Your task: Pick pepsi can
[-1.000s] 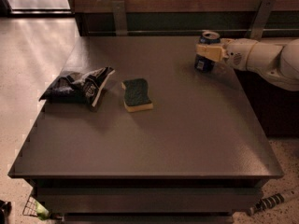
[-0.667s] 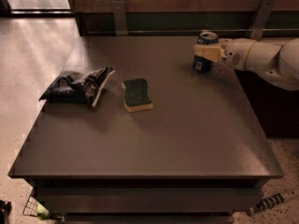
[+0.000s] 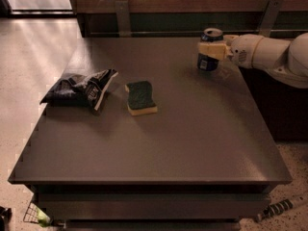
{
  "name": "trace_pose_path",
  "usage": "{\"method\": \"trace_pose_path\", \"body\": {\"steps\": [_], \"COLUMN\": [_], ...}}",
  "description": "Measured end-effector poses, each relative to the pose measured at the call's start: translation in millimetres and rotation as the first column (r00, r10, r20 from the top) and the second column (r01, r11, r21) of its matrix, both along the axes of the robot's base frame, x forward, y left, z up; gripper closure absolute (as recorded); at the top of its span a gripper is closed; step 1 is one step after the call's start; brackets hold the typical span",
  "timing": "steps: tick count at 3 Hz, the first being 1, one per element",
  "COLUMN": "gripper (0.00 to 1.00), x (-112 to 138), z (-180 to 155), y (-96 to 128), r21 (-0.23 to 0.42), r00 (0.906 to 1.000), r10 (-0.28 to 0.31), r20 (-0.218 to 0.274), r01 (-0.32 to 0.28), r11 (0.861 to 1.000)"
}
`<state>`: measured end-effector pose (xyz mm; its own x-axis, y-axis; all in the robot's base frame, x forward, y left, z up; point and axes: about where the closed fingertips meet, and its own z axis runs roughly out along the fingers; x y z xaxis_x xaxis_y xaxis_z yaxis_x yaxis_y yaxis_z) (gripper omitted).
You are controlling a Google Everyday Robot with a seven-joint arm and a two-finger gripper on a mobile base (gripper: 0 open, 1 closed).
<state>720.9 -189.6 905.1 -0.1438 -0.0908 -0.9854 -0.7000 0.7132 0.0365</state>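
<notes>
The pepsi can (image 3: 209, 62) is dark blue with a silver top rim and stands upright at the far right of the dark table (image 3: 159, 143). My gripper (image 3: 208, 49) reaches in from the right on a white arm (image 3: 269, 57). Its cream fingers (image 3: 211, 49) are closed around the can's upper half. The can's base sits at or just above the table top; I cannot tell which.
A green and yellow sponge (image 3: 140, 97) lies at mid-table. A dark wrinkly snack bag (image 3: 79, 89) lies at the left. A wooden wall with metal brackets (image 3: 123, 14) runs behind the table. The table's right edge is just below the arm.
The can and the gripper around it have shifted slightly up and to the left in the picture. The sponge and the snack bag have not moved.
</notes>
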Motion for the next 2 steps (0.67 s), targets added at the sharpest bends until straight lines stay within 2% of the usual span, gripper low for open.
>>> {"method": "trace_pose_path", "body": {"steps": [1, 2], "gripper": [1.00, 1.00], "x": [-4, -5], "z": [46, 75], "y": [9, 13], "r21": [-0.052, -0.077], "r00": [0.9982, 0.9949], "r10": [-0.003, -0.005], "r20": [0.059, 0.100], "r01": [0.006, 0.012], "r11": [0.999, 0.997]}}
